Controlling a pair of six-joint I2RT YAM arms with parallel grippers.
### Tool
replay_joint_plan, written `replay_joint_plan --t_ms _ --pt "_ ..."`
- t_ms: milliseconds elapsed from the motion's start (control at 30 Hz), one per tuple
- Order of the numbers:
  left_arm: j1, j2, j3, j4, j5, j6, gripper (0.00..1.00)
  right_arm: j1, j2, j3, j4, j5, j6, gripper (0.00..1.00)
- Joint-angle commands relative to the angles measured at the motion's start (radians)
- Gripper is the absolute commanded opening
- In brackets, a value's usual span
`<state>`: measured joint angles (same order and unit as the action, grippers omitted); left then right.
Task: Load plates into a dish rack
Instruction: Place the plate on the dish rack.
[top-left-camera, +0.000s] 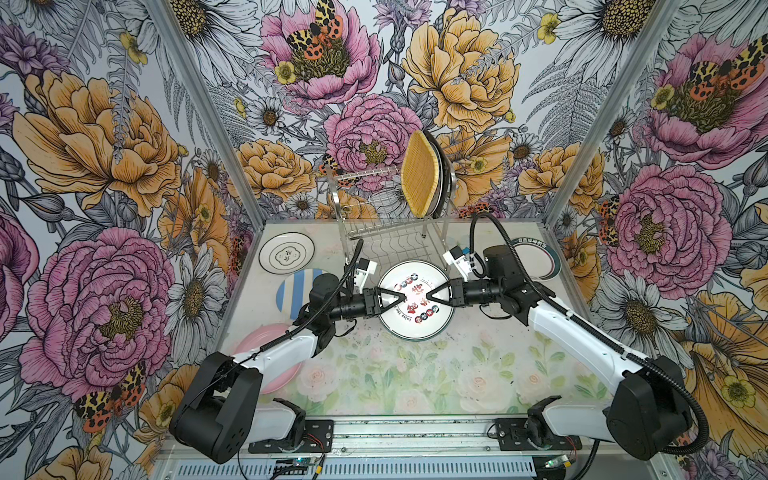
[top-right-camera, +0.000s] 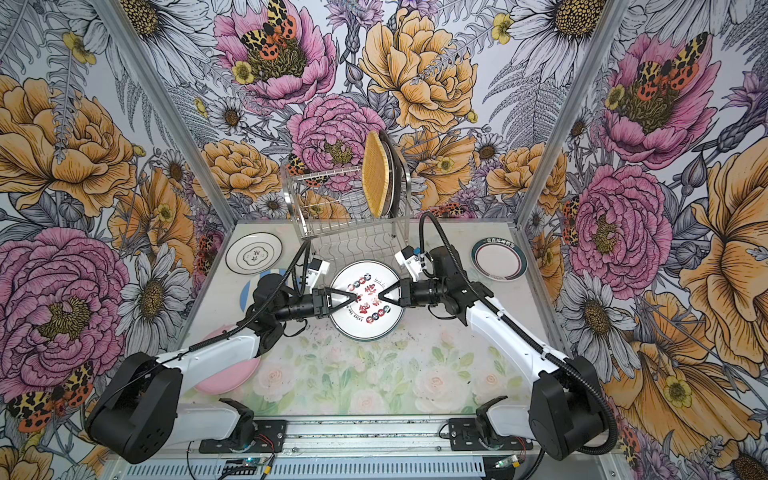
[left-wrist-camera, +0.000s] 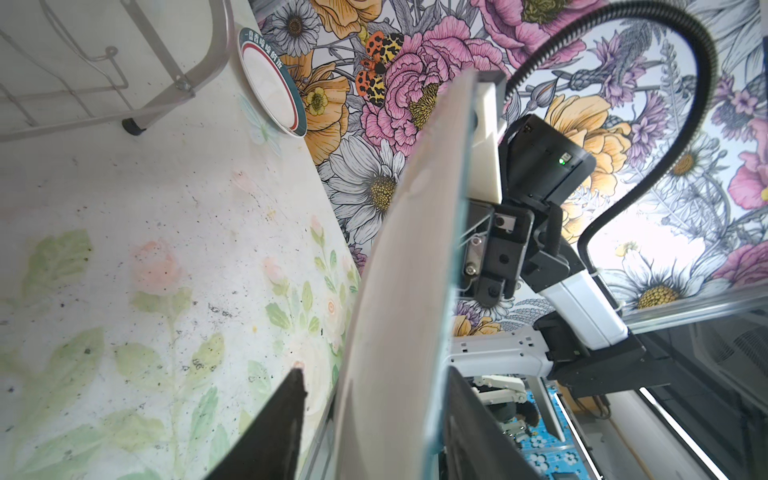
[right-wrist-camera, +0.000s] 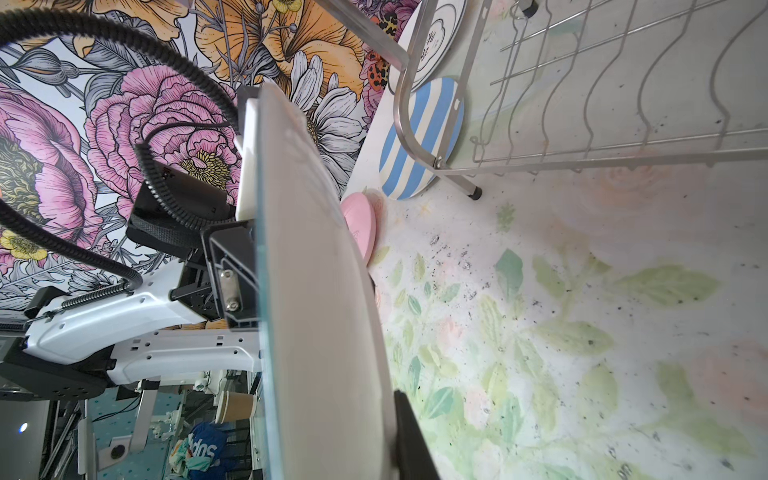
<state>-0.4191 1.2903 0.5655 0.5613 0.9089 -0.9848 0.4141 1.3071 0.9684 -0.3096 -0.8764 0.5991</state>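
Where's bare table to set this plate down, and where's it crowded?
Free: table front middle, from the held plate to the rail. Also rack slots left of the yellow plate. Crowded: left edge: ringed plate, striped plate, pink plate; back right: teal-rimmed plate.

Wht plate (top-left-camera: 415, 318), dk rim, red-blk motifs

Floral wallpaper walls (top-left-camera: 104, 145), pale rose-print tabletop (top-left-camera: 415, 374)
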Motion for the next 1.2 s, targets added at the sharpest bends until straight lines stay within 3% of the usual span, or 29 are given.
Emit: replay_joint_plan --t_ms 0,100,367,700,933,1167 --pt "0.040 -0.070 -0.006 -0.093 -0.012 0.072 0.72 0.005 -0.063 0.055 0.038 0.063 0.034 0.00" --pt "0.076 -0.122 0.010 -0.262 -0.045 0.161 0.82 0.007 -0.090 0.085 -0.004 0.153 0.047 0.00" --pt "0.140 -0.193 0.054 -0.570 -0.193 0.326 0.87 0.056 -0.146 0.280 -0.249 0.515 -0.008 0.00" --pt "0.138 -0.192 0.065 -0.628 -0.281 0.370 0.91 0.197 -0.114 0.600 -0.403 0.891 -0.060 0.00" --pt "0.130 -0.179 0.065 -0.628 -0.295 0.377 0.93 0.299 0.053 0.886 -0.433 1.145 -0.169 0.00" --pt "0.121 -0.170 0.063 -0.628 -0.301 0.383 0.94 0.434 0.336 1.256 -0.433 1.470 -0.353 0.00"
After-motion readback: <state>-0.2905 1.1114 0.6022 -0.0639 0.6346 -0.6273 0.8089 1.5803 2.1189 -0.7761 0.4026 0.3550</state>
